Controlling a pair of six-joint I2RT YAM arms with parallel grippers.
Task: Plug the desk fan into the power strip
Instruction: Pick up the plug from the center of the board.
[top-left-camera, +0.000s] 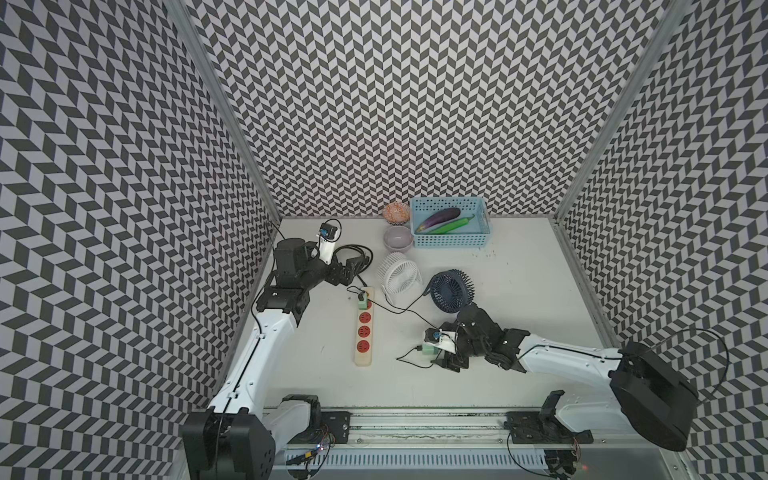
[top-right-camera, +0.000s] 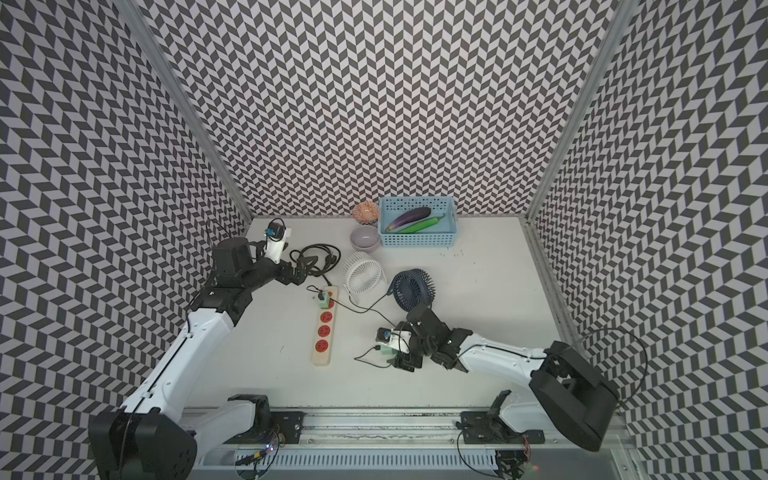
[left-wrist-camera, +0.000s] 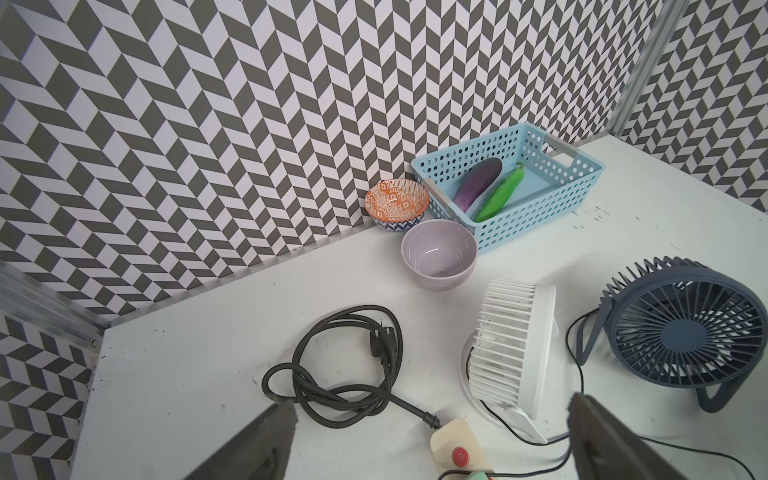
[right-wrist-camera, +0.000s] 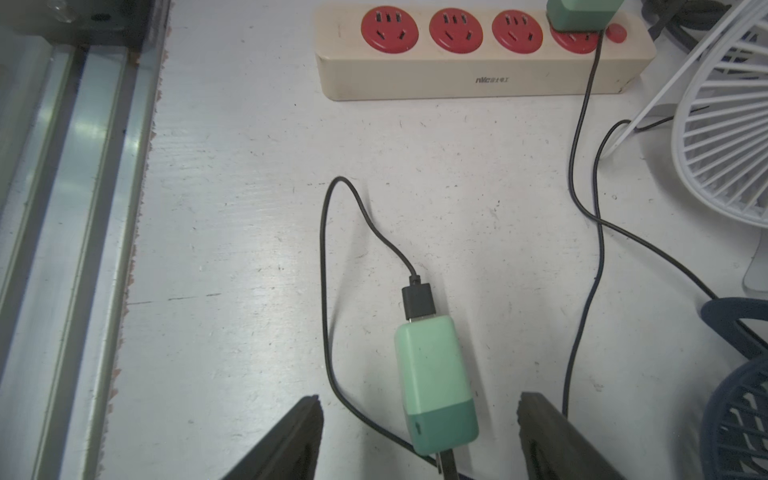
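**Right hand poised over the loose charger plug**

The right hand (right-wrist-camera: 419, 398) is released, with its jaws on either side of the mint-green USB charger plug (right-wrist-camera: 432, 374) and not touching it. The plug lies flat near mid-tabletop (right-wrist-camera: 249, 208), right of the power strip (right-wrist-camera: 457, 79). The strip runs from the near edge toward the far edge, left of centre. A twin green plug (right-wrist-camera: 582, 12) fills its far socket, and the other red sockets (right-wrist-camera: 390, 30) are free. I cannot tell which fan the loose plug's cable (right-wrist-camera: 328, 249) feeds. A good grasp would clench squarely across the pale body, clear of the cable, leaving the prongs free. The left hand (left-wrist-camera: 432, 402), also released, hovers by the strip's far end, well placed to steady it.
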